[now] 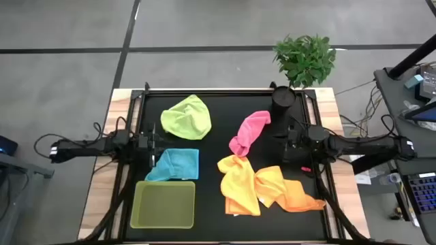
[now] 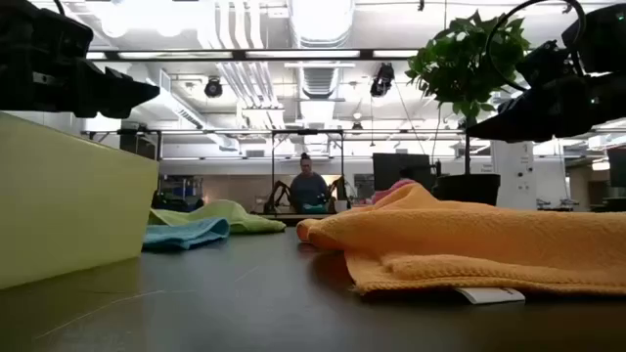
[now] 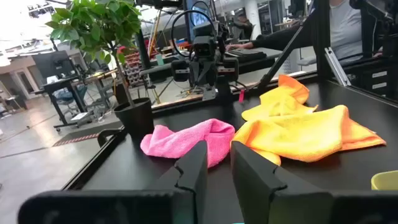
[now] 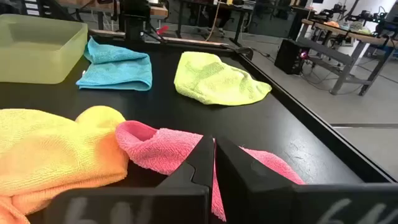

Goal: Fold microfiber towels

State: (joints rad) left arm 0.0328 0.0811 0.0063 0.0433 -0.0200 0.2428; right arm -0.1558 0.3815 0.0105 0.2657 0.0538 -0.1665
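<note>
Five microfiber towels lie crumpled on the black table. They are lime green [image 1: 185, 117], light blue [image 1: 174, 165], pink [image 1: 248, 131], yellow [image 1: 238, 184] and orange [image 1: 289, 190]; the yellow one lies partly over the orange one. My left gripper [image 1: 152, 145] hovers at the table's left, beside the blue towel's far corner. Its fingers [image 3: 214, 167] are open by a narrow gap with nothing between them. My right gripper [image 1: 285, 139] hangs just right of the pink towel [image 4: 165, 149], shut [image 4: 213, 155] and empty. Both grippers are above the table top.
A translucent lime-green tray [image 1: 163, 204] stands at the near left, next to the blue towel. A potted plant [image 1: 284, 95] stands at the far right corner, close behind my right gripper. A raised black rim [image 1: 225, 90] runs round the table. A person sits far behind the table [image 2: 309, 186].
</note>
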